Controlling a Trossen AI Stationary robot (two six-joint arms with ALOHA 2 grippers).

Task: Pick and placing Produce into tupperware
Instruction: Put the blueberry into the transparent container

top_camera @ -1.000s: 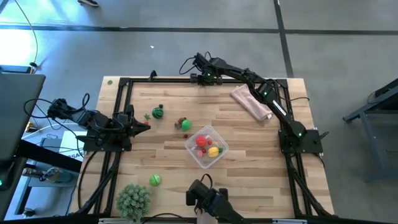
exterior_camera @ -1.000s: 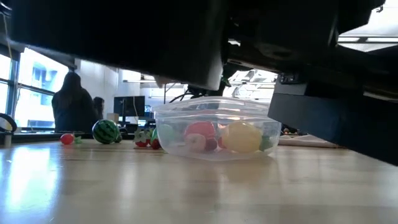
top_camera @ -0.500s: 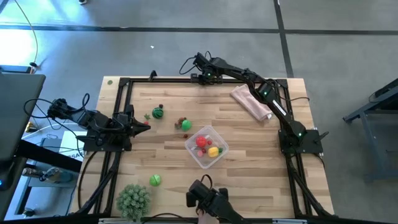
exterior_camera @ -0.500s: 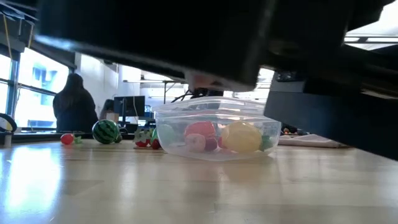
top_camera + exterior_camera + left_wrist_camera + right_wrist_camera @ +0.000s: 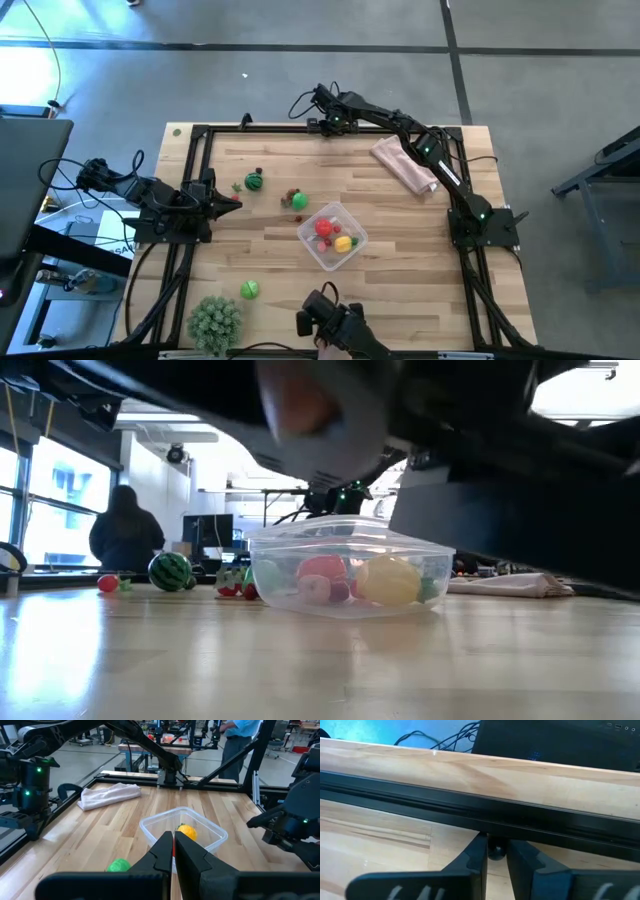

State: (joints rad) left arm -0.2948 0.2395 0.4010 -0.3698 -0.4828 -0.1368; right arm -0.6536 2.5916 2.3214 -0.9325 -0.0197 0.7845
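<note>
Wooden planks framed by black rails formed the worktable (image 5: 400, 250), with an office and a seated person (image 5: 125, 540) seen beyond it in the low view. At mid-table the clear tupperware (image 5: 332, 236) had been set, open-topped, with a red piece (image 5: 324, 227) and a yellow piece (image 5: 343, 242) already lying inside and a little green showing beside them.

The left gripper (image 5: 173, 851) was held up at the table's left edge, its jaws pressed together on nothing, aimed straight at the tupperware (image 5: 183, 831); a bright green piece (image 5: 119, 865) lay just off to one side of its fingertips. This arm was judged to be waiting.

The right gripper (image 5: 495, 856) had been carried to the far rail, well apart from the tupperware, its jaws nearly together with only a narrow gap and a small dark round piece held between them, beside the rail. Its posture was judged to be a pick, not a retreat or a pause.

Outside the container, a dark-striped green piece (image 5: 254, 181), a red-and-green cluster (image 5: 296, 199) and another green piece (image 5: 248, 290) were left on the wood, so the sorting appeared unfinished. A spiky ball plant (image 5: 214, 320) and a pink cloth (image 5: 404, 164) were kept out of it.
</note>
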